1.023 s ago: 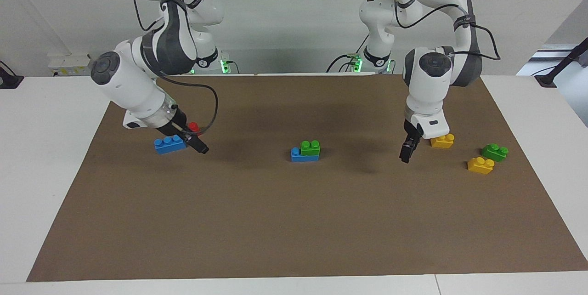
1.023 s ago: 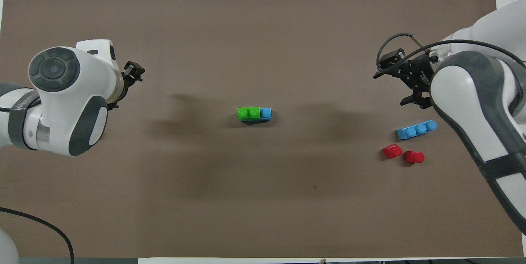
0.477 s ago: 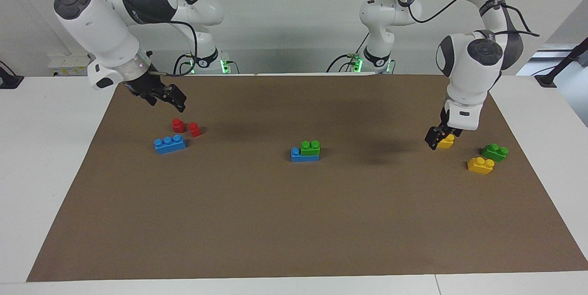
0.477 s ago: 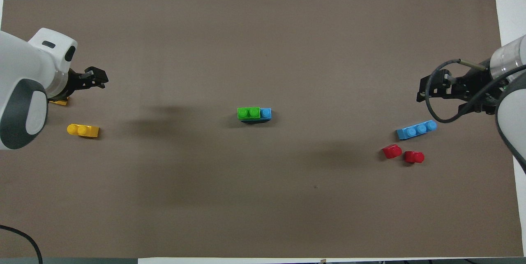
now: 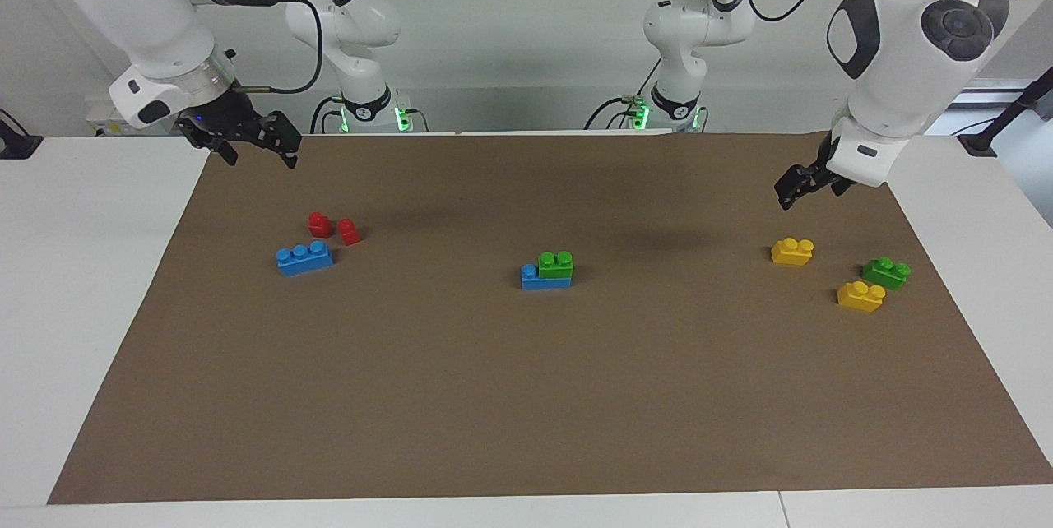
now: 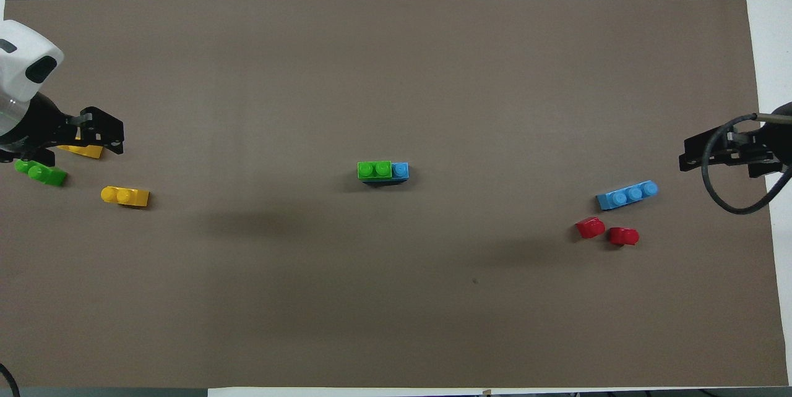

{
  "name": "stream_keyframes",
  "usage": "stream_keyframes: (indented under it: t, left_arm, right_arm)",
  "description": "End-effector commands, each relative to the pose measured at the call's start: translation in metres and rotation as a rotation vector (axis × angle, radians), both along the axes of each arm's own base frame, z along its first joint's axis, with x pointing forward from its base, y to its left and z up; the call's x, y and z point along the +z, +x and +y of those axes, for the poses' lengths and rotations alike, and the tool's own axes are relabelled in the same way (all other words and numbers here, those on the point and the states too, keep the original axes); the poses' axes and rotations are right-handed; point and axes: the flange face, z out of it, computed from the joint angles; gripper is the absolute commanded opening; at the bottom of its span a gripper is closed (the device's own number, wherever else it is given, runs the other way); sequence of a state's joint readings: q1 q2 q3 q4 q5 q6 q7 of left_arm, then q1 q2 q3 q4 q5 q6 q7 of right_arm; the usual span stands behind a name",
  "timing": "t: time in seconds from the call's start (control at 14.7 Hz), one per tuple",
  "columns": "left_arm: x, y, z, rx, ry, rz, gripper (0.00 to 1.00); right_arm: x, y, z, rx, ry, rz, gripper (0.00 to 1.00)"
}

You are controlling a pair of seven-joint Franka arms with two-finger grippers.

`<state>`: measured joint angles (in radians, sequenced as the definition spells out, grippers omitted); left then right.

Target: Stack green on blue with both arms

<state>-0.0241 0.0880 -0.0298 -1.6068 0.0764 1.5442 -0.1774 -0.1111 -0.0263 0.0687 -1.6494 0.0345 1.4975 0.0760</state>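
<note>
The green brick [image 5: 556,264] sits on the blue brick [image 5: 545,277] mid-mat [image 5: 526,396]. Toward the arms' ends lie a second blue brick [image 5: 304,257], red pieces [image 5: 333,228] and yellow bricks [image 5: 792,252]. The left gripper [image 5: 800,185] and right gripper [image 5: 251,141] hang raised with jaws open, empty.

The green [image 5: 556,264] and blue [image 5: 545,277] bricks are seen as smooth, slightly glossy moulded plastic, as are the red pieces [image 5: 333,228] and yellow bricks [image 5: 792,252]. A matt brown paper-like sheet [image 5: 526,396] is laid on the smooth white counter [image 5: 90,281]. The arm shells [image 5: 897,59] are finished in glossy white plastic
</note>
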Motion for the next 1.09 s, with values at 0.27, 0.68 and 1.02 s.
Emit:
stream_keyframes:
  t: [0.27, 0.68, 1.02]
  left_arm:
    - [0.030, -0.009, 0.008, -0.106, -0.034, 0.033, 1.00]
    - [0.039, -0.006, 0.017, -0.108, -0.129, -0.003, 1.00]
    - [0.068, -0.006, 0.006, -0.216, -0.130, -0.048, 1.00]
  right_arm:
    - [0.007, 0.000, 0.005, 0.033, -0.017, 0.023, 1.00]
    - [0.008, 0.002, 0.001, 0.014, -0.018, 0.007, 1.00]
    - [0.011, 0.005, 0.001, 0.015, -0.020, -0.027, 1.00]
